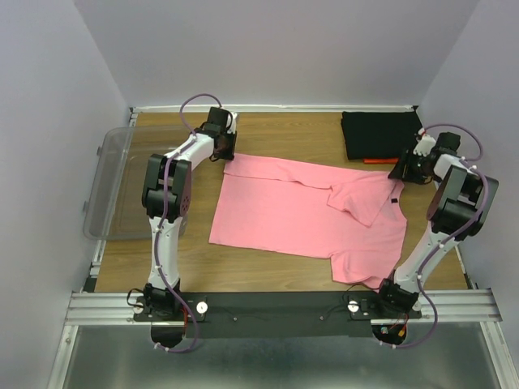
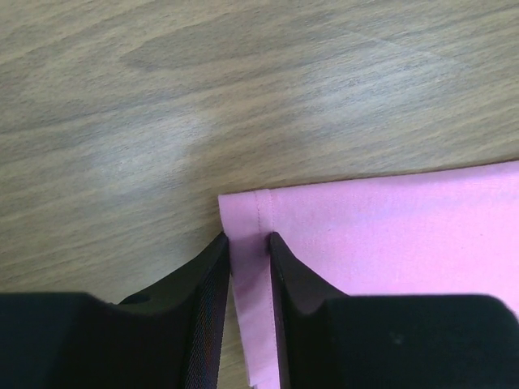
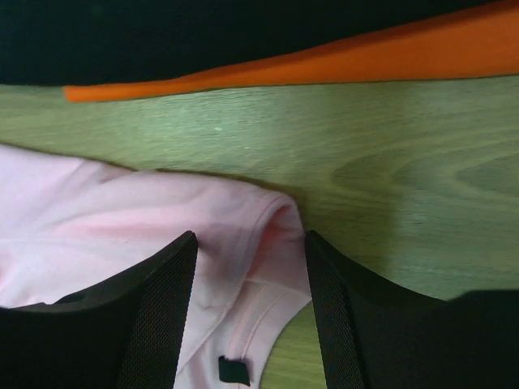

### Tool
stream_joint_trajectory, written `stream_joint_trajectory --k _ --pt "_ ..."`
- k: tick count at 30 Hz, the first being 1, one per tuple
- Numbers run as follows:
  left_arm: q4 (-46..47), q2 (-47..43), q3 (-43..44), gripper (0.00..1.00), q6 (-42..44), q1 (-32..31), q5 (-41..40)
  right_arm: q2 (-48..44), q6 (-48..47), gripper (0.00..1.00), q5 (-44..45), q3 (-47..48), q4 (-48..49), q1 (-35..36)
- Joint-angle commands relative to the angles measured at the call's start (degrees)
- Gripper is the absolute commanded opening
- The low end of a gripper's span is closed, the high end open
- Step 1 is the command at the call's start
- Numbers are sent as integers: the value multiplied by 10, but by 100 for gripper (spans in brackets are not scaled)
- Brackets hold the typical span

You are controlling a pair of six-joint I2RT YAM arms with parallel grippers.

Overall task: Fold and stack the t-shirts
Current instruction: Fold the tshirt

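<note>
- Pink cotton t-shirt (image 1: 276, 215) spread mostly flat on wooden table (image 1: 284, 134), reaching from left gripper (image 2: 247, 239) across to right gripper (image 3: 250, 239).
- Left gripper low at one hemmed corner of that shirt, stitched hem strip running straight between its two black fingers (image 2: 207, 284).
- Jaws there close together, only a slim gap, pink cloth filling it from finger to finger; pinched or merely straddled, impossible to tell.
- Bare wood ahead of those fingertips and off to their left; pink cloth stretching away to their right.
- Right gripper low over a rumpled, rounded fold of the same shirt, a small black tag just behind the fold.
- Fingers (image 3: 162, 300) of that gripper wide apart, unclenched, gripping nothing; fold lying between them, closer to the right-hand finger.
- Ahead of the right fingertips, first a band of bare wood, then orange-red t-shirt (image 3: 340, 57), seen as a thin strip.
- Black t-shirt (image 1: 379, 134) folded just beyond that strip, orange-red edge peeping out along its near side.
- One flap of the pink shirt turned over onto its body, on the inner side of the right gripper.
- Clear plastic tub (image 1: 113, 186) on the outer side of the left arm, well apart from the gripper.
</note>
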Motion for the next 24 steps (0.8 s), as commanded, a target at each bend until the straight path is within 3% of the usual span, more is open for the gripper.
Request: stream_joint_trajectory --k 1,10,17,19,24 --pt "-17 6 -16 32 1 6 27 14 23 63 38 31 13 -5" --pt "-16 6 -17 32 -1 9 31 44 8 63 31 58 8 -6" --pt "-16 6 -20 31 -1 9 32 62 -18 56 8 40 -4 -6" --pt "-15 4 -22 30 -1 9 35 63 -20 51 -1 37 -7 -5" --pt "-12 -1 -30 23 -2 9 38 49 -31 19 -18 25 -14 -6"
